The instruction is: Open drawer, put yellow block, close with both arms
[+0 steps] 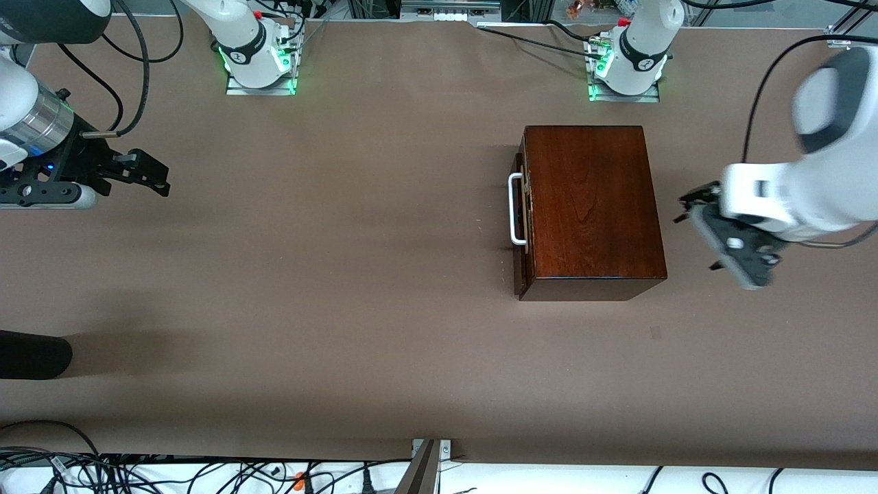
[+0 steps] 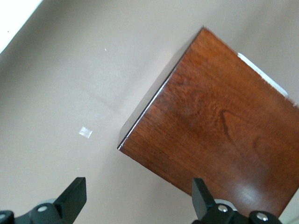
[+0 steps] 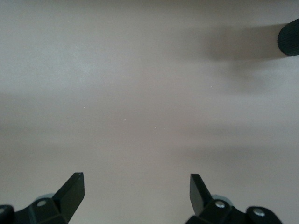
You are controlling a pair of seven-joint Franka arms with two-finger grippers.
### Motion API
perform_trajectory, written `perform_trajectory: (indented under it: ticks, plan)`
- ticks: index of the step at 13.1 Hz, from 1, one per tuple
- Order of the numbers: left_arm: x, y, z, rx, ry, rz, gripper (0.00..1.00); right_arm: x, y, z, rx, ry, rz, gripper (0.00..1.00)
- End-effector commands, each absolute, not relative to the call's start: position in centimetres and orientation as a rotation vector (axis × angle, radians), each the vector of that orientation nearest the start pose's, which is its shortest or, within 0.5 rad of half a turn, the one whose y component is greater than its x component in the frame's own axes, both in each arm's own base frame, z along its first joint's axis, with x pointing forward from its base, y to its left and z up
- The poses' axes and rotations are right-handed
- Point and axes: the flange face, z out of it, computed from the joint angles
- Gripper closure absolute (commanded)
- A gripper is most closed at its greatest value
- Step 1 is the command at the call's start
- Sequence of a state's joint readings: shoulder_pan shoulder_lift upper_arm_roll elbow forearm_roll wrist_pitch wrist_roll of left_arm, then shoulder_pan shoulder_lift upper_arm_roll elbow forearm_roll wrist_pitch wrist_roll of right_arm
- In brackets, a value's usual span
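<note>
Brown covers the whole counter [image 1: 357,288], a flat matte sheet running from the robot bases along the top of the front view down to the cables at its lower edge. Right of centre in that frame sits the wooden box [image 1: 590,206], glossy and dark reddish-brown, its lid side up. Its drawer [image 1: 523,213] is pushed in, or very nearly so, with the front close against the box and the white handle [image 1: 514,209] standing out toward the right arm's end of the counter. No yellow block shows in any of the three views. At the right edge of the front view the left gripper [image 1: 699,230] hangs over bare counter just beside the box's end that faces away from the handle; its jaws are apart and hold nothing, and in the left wrist view [image 2: 138,198] one corner of the box fills the space ahead of them. A small pale scrap [image 2: 85,132] lies on the counter near that corner. In the upper left of the front view the right gripper [image 1: 154,175] hangs over open counter, well apart from the box, jaws spread wide and empty. A rounded black object [image 1: 31,355] pokes in at the lower left edge.
</note>
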State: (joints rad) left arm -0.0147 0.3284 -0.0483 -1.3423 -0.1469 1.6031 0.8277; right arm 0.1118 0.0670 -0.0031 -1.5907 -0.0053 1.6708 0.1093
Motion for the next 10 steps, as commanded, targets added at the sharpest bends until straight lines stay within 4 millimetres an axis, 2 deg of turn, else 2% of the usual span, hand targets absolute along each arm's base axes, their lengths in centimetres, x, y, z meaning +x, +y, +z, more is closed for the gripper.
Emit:
perform_trajectory:
  ticks: [1, 3, 6, 8, 10]
  plan:
    - [63.2, -4.6, 56.6, -3.069, 1.316, -0.034, 0.0, 58.1, 6.4, 59.0, -3.146, -0.001, -0.03, 0.0]
    - [62.0, -3.3, 58.2, -3.156, 1.039, -0.036, 0.0, 58.1, 6.4, 59.0, -3.146, -0.003, -0.03, 0.0]
    - [59.9, -1.8, 60.2, -3.14, 0.676, -0.005, 0.0, 58.0, 6.4, 59.0, -3.146, -0.001, -0.023, 0.0]
    - [58.9, -2.4, 60.1, -3.167, 0.475, 0.026, 0.0, 57.9, 6.5, 59.1, -3.146, -0.006, -0.023, 0.0]
    - [57.9, -2.1, 60.2, -3.173, 0.293, 0.065, 0.0, 58.0, 6.4, 59.1, -3.146, -0.003, -0.027, 0.0]
